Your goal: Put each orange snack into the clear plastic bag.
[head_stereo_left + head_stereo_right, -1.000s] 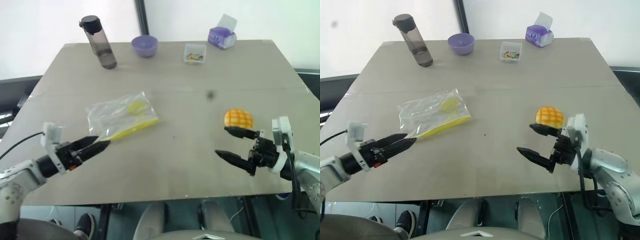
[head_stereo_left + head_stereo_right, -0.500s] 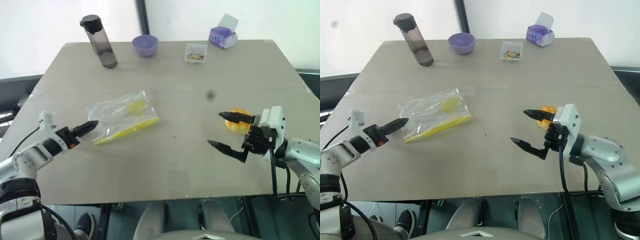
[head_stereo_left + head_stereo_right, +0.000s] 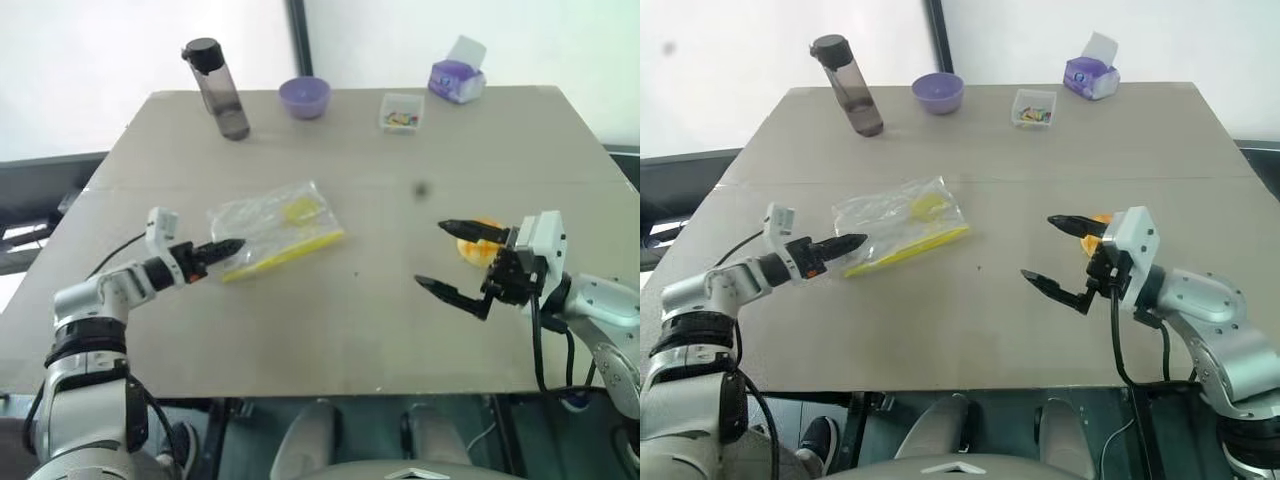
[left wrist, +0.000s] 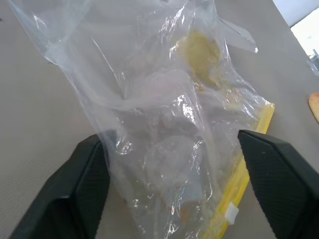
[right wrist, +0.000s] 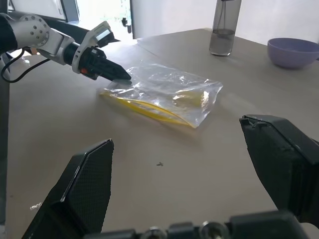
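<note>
The clear plastic bag lies flat on the left half of the table, its yellow seal strip along the near edge; a pale yellow patch shows through it. My left gripper is at the bag's near-left corner, and in the left wrist view its open fingers stand on either side of the crinkled plastic. One orange snack sits on the right, partly hidden behind my right gripper. That gripper hangs wide open just in front of the snack, holding nothing.
Along the far edge stand a dark water bottle, a purple bowl, a small clear box of colourful bits and a purple tissue pack. Bare tabletop lies between bag and snack.
My left gripper has reached forward to the bag's near corner. My right gripper rolled and rose a little, now covering part of the snack. The whole view has shifted.
</note>
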